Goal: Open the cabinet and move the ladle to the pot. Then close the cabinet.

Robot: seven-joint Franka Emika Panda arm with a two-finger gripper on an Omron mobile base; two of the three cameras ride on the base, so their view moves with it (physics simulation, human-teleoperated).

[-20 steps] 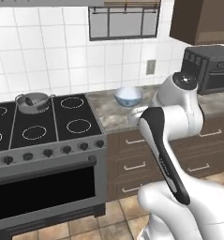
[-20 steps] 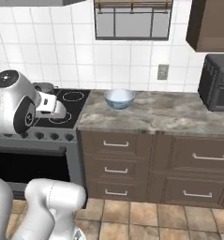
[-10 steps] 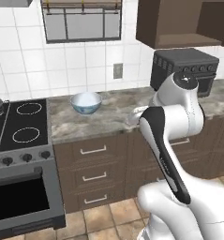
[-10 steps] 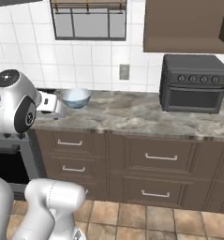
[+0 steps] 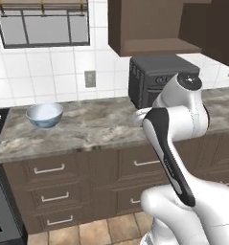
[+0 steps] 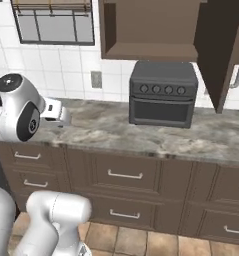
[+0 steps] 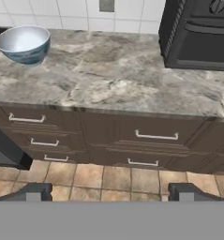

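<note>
Right base view and left base view have both swung sideways over the last second. The stove with the pot on its burners has slid off the left side and the far stretch of the worktop (image 6: 116, 131) has come in, so the base has driven to the right and nothing on the worktop has moved. The cabinet (image 6: 151, 50) now hangs on the wall straight above the dark oven box (image 6: 163, 92), which stands at the back of the worktop against the tiles. Its door (image 6: 213, 50) is already swung out to the right, edge-on, with the silver bar handle (image 6: 238, 70) facing away from the opening. The shelf is seen from above and is empty; the ladle is already in the pot. The gripper (image 7: 111, 193) hangs out in front of the worktop's front edge, looking down over the brown drawers (image 7: 155, 136) and the floor tiles. Its jaws stand wide apart with nothing between them. The pale blue-white bowl (image 5: 44, 115) sits near the worktop's left end, well apart from the oven box. By my reading the opening step is done and the drive has brought the arm within reach of the cabinet. The next move calls for raising the hand to the open door to shut it.
</note>
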